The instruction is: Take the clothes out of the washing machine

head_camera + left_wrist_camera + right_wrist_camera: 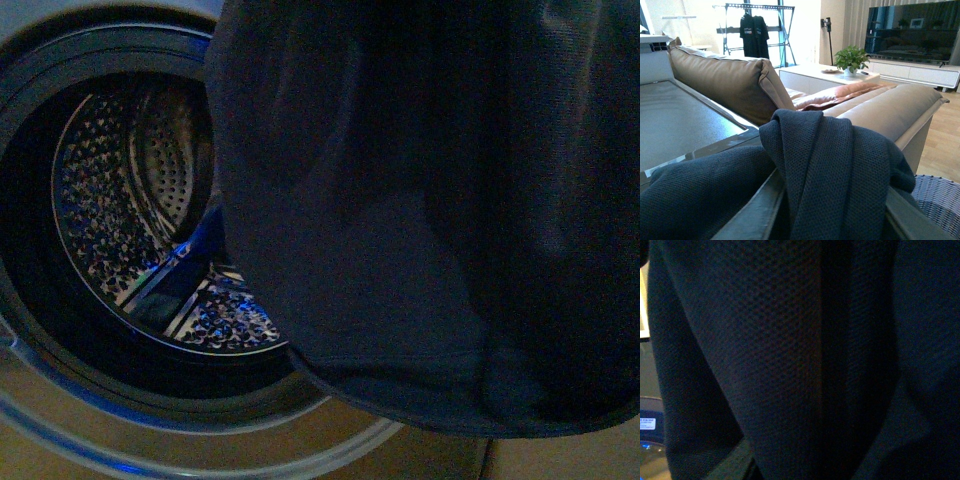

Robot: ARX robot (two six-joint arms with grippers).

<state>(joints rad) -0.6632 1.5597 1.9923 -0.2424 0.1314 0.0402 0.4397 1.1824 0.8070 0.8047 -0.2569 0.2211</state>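
Note:
The clothes [420, 220], a dark navy knit garment, hang limp just in front of the front camera and cover the right two thirds of that view. Their hem sags to about the level of the porthole's bottom rim. Left of them the washing machine [60, 400] stands with its door open, and its perforated steel drum [140, 200] looks empty. Neither gripper shows in the front view. In the left wrist view my left gripper [832, 210] is shut on the clothes [830, 165], which drape over both grey fingers [747, 210]. The clothes [790, 350] fill the right wrist view and bury my right gripper [810, 460], which is shut on them.
The left wrist view looks into a living room. It shows a grey-brown sofa [730, 80], a woven basket [940, 200] low beside the gripper, a flat grey top surface [680, 120], a white low table with a plant [852, 57], a TV [912, 32] and a clothes rack [754, 30].

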